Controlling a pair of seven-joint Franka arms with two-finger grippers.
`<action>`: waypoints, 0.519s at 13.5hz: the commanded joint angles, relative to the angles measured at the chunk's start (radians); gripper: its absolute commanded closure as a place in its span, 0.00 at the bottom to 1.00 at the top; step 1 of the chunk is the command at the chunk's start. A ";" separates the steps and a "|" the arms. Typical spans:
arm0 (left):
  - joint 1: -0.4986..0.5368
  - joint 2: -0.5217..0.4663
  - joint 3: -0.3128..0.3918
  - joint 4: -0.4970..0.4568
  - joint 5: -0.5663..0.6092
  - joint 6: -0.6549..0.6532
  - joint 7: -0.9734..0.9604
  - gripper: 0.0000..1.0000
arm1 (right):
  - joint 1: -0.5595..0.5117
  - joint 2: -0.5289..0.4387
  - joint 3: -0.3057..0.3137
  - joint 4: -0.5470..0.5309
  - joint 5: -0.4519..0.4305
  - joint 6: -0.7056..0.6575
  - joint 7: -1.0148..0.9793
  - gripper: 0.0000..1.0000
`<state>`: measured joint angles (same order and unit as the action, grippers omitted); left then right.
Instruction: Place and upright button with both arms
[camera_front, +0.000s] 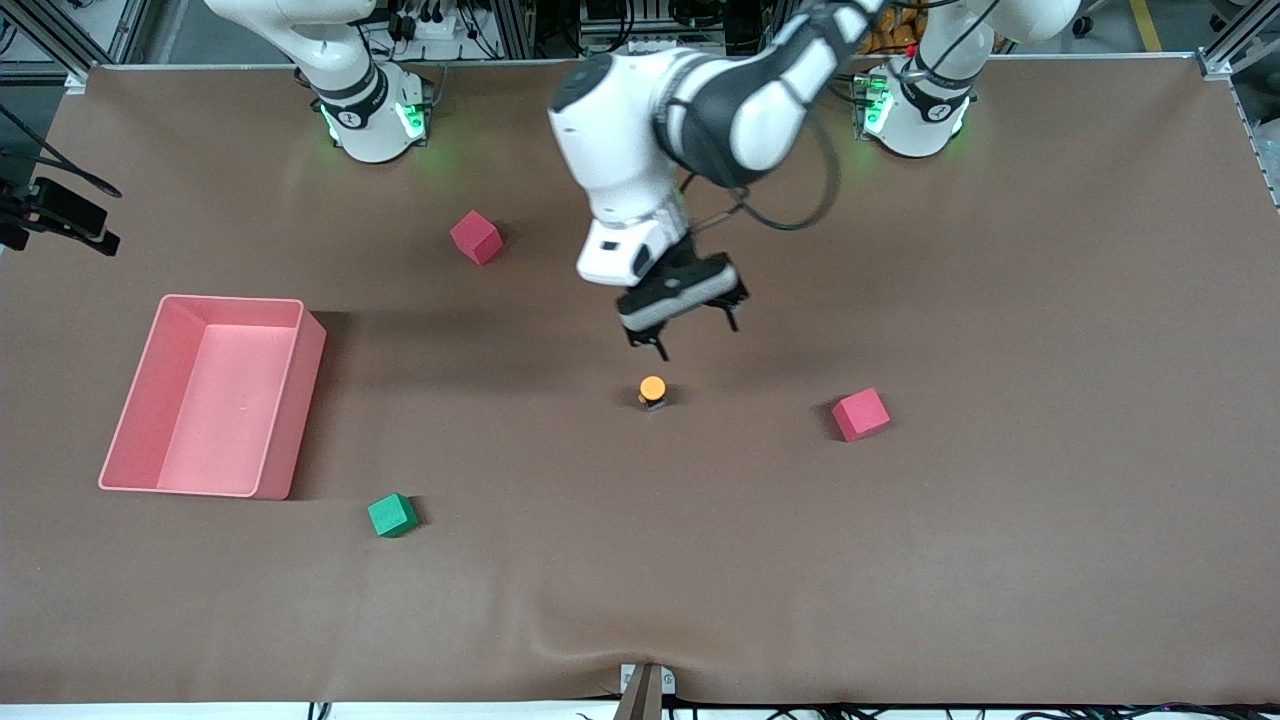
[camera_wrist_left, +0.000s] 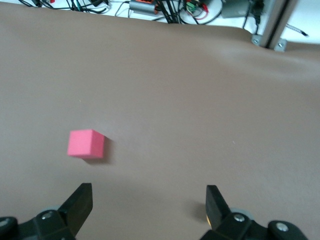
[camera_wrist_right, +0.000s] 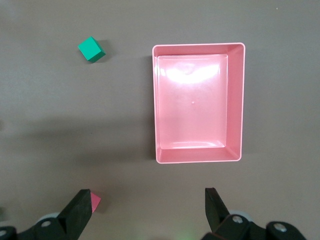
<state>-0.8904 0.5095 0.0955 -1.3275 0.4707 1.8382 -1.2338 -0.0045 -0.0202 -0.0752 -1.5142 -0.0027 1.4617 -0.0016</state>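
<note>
The button (camera_front: 652, 390) stands on the brown table near its middle, orange cap up on its black body. My left gripper (camera_front: 697, 338) hangs open and empty well above it, a little toward the robots' bases. In the left wrist view the gripper (camera_wrist_left: 148, 195) is open, and only an orange sliver of the button (camera_wrist_left: 206, 218) shows beside one fingertip. My right gripper (camera_wrist_right: 148, 197) is open and empty, high over the table near the pink bin; it is at the left edge of the front view. The right arm waits.
A pink bin (camera_front: 130, 420) lies toward the right arm's end of the table, also in the right wrist view (camera_wrist_right: 199, 46). A green cube (camera_front: 391, 515) (camera_wrist_right: 91, 49) sits near it. One red cube (camera_front: 475, 237) (camera_wrist_right: 94, 201) lies near the bases, another (camera_front: 860, 414) (camera_wrist_left: 86, 144) beside the button.
</note>
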 joint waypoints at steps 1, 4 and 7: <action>0.069 -0.049 -0.011 -0.025 -0.056 0.000 0.104 0.00 | 0.001 0.003 0.005 0.012 -0.011 -0.011 0.014 0.00; 0.187 -0.085 -0.016 -0.018 -0.170 0.000 0.273 0.00 | -0.002 0.003 0.005 0.012 -0.017 -0.018 0.012 0.00; 0.303 -0.153 -0.033 -0.019 -0.236 -0.008 0.478 0.00 | 0.000 0.003 0.005 0.014 -0.017 -0.008 0.014 0.00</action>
<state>-0.6405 0.4210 0.0854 -1.3259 0.2744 1.8403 -0.8632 -0.0041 -0.0201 -0.0747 -1.5141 -0.0028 1.4582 -0.0016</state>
